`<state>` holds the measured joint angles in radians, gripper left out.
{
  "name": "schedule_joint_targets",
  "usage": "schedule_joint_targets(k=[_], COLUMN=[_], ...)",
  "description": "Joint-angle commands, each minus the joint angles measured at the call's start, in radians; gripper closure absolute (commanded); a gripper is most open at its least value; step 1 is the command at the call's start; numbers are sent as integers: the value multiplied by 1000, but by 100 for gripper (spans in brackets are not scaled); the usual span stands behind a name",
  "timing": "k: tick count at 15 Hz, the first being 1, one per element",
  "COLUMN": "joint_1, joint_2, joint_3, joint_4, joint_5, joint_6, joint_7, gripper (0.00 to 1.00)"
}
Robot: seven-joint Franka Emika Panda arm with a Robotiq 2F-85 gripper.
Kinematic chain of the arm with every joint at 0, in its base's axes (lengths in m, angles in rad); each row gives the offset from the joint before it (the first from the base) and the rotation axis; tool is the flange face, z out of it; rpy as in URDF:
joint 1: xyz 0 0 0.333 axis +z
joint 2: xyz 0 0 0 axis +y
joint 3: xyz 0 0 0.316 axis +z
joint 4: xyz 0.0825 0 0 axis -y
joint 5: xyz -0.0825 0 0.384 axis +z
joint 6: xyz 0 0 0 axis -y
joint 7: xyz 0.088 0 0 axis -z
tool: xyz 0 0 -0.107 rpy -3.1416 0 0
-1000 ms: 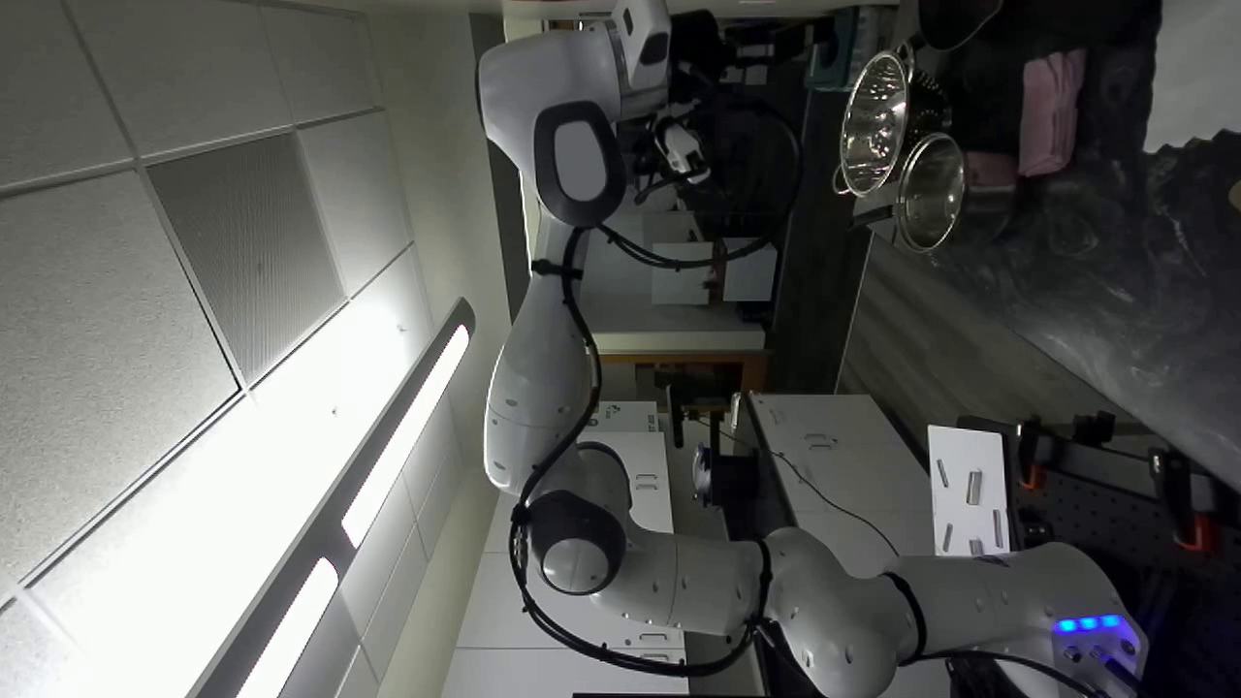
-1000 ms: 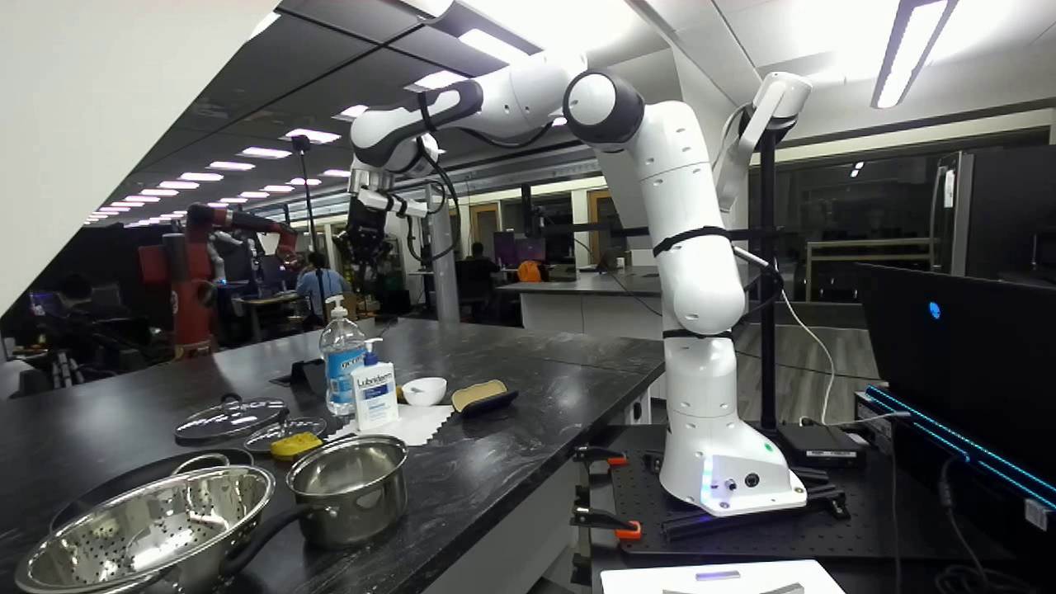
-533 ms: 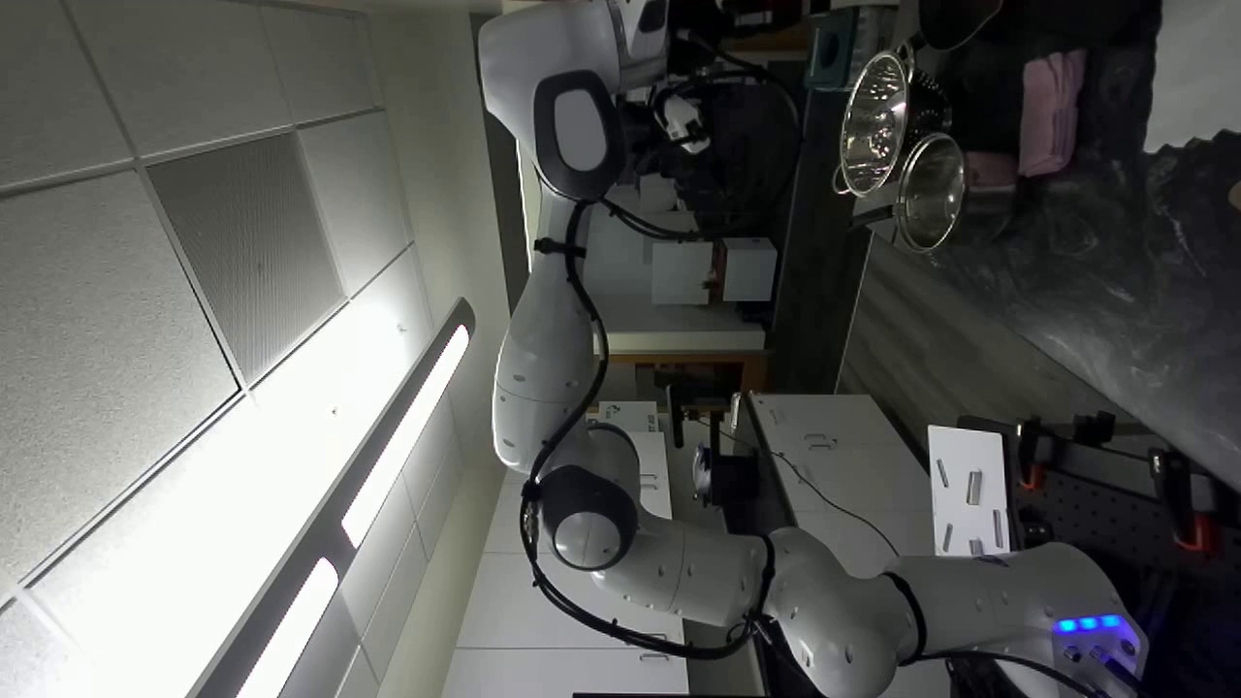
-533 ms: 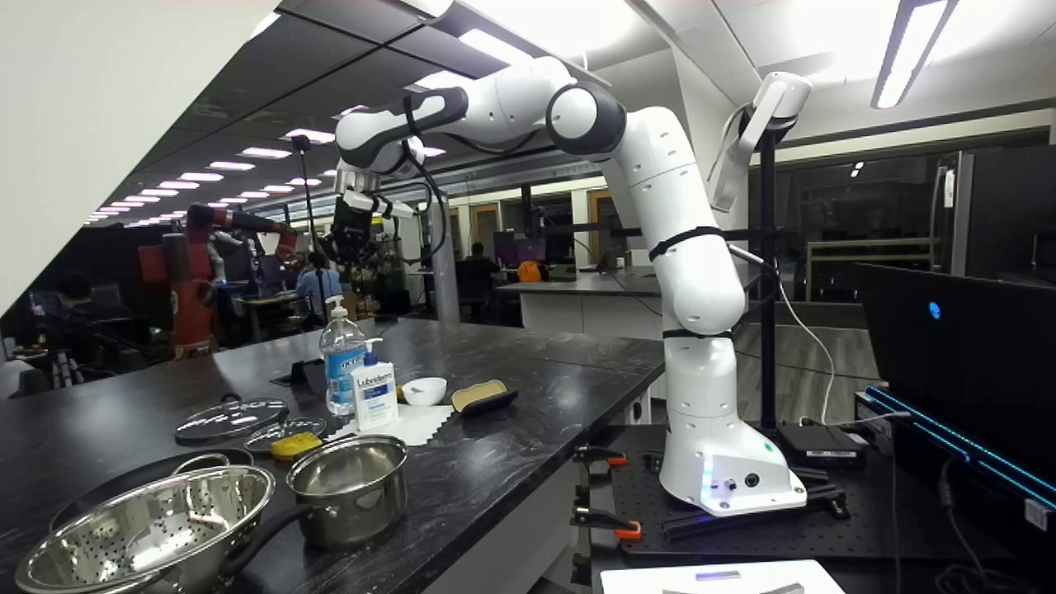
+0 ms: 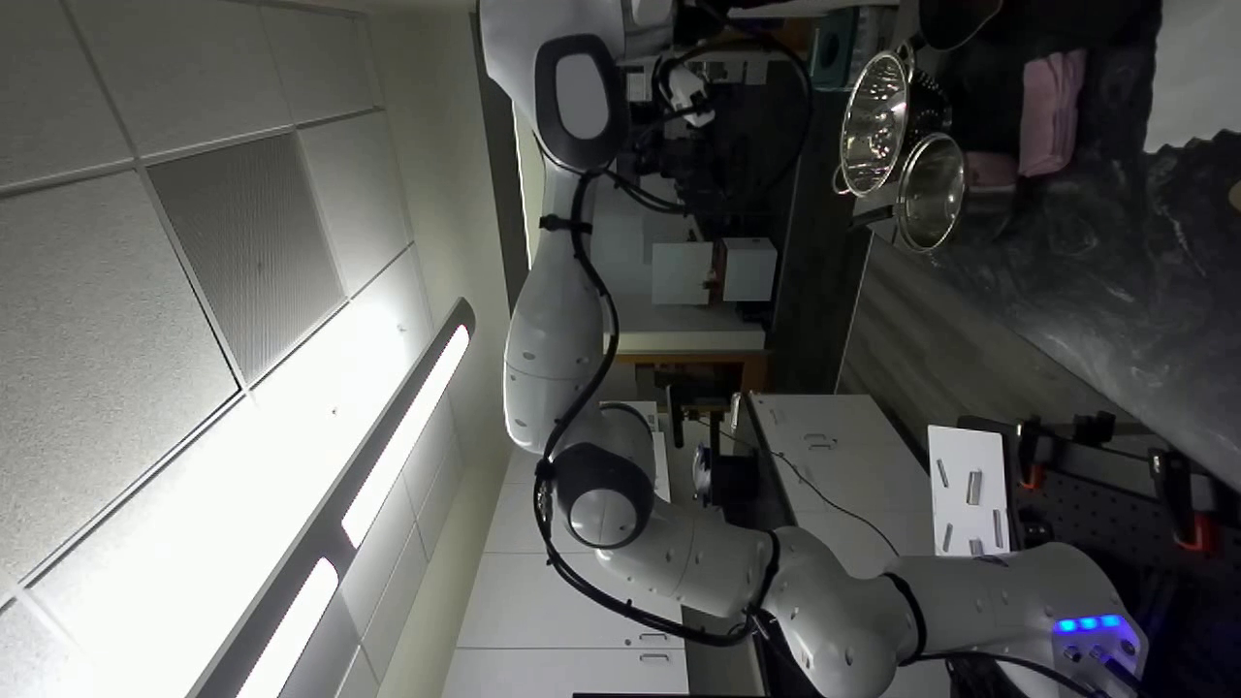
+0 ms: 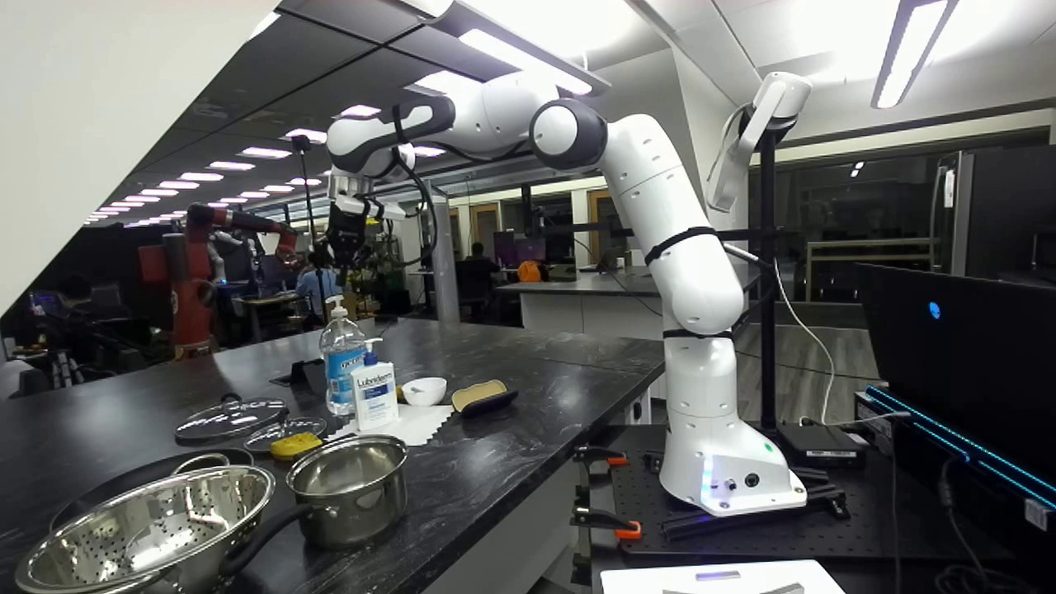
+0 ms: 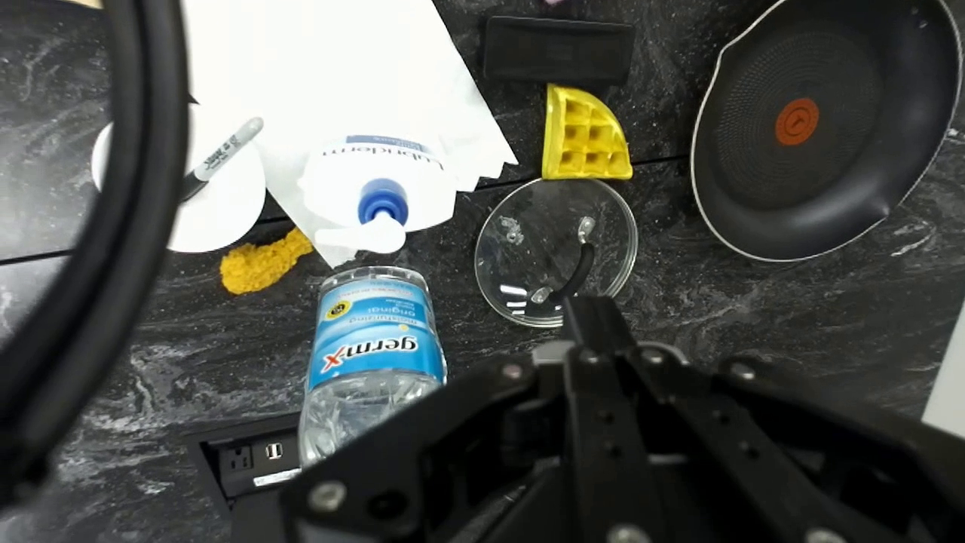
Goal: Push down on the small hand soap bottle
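Small bottle: upright on white paper on the dark table; we read "Lubriderm" on its label and see blue below the white pump.
Hand: raised over the table, closed up together, holding nothing that we can see; apart from the small bottle and its pump.
Big bottle: clear, blue "germ-x" label, just beside the small bottle.
Bowl: white, near the small bottle, a marker lying over it.
Small lid: glass, dark handle upward, a yellow waffle-shaped piece right at its edge.
Pan: dark, orange disc inside, partly outside our wrist view.
Pot and colander: shiny metal, side by side; we see them in both exterior views.
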<state>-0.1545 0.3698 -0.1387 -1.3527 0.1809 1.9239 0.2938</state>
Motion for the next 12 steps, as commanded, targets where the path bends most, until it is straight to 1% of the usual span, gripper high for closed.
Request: schedule_joint_targets(k=[1,12], joint_1=[-14,-35], joint_2=[41,50], joint_3=[-4,-7], joint_4=[73,53], joint_5=[7,16], joint_6=[-57,-82], joint_7=[44,55], gripper=[100,100])
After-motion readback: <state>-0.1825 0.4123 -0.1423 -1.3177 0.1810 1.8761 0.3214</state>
